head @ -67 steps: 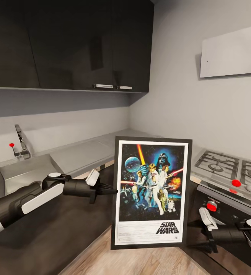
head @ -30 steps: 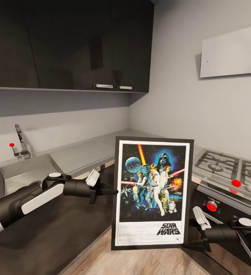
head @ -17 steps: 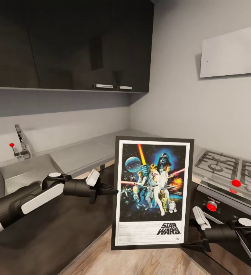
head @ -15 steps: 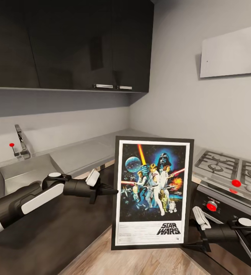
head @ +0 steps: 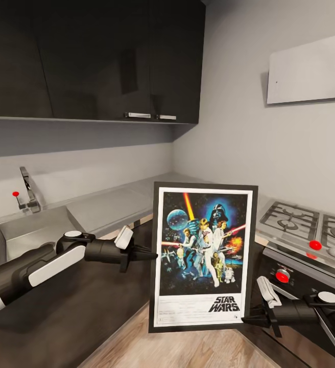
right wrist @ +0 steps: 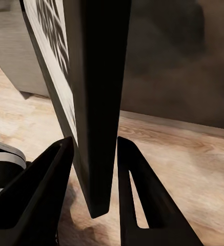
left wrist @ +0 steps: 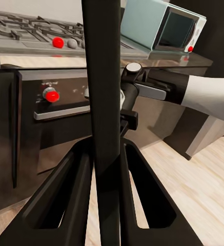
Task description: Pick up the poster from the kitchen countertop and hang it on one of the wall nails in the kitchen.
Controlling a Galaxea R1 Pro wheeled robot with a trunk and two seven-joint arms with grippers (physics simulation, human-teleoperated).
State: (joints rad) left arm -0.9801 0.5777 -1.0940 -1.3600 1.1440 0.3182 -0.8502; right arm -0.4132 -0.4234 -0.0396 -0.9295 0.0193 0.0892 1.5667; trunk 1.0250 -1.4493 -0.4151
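The poster [head: 203,255], black-framed with the STAR WARS logo at its foot, hangs upright in the air in front of the countertop [head: 111,204]. My left gripper [head: 151,254] is shut on the middle of its left edge; in the left wrist view both fingers [left wrist: 76,174] press the dark frame edge [left wrist: 104,77]. My right gripper [head: 246,321] holds the lower right corner. In the right wrist view the frame [right wrist: 91,77] sits between that gripper's [right wrist: 95,141] closed fingers.
The steel sink [head: 29,232] and tap [head: 29,191] lie at the left, the gas hob [head: 300,220] and the oven's red knobs [head: 283,276] at the right. Dark wall cabinets [head: 96,56] hang above. A white panel [head: 310,69] is on the right wall.
My right gripper moved left to the poster's lower right corner and its fingers closed on the frame. The poster shifted slightly. The left arm stayed still.
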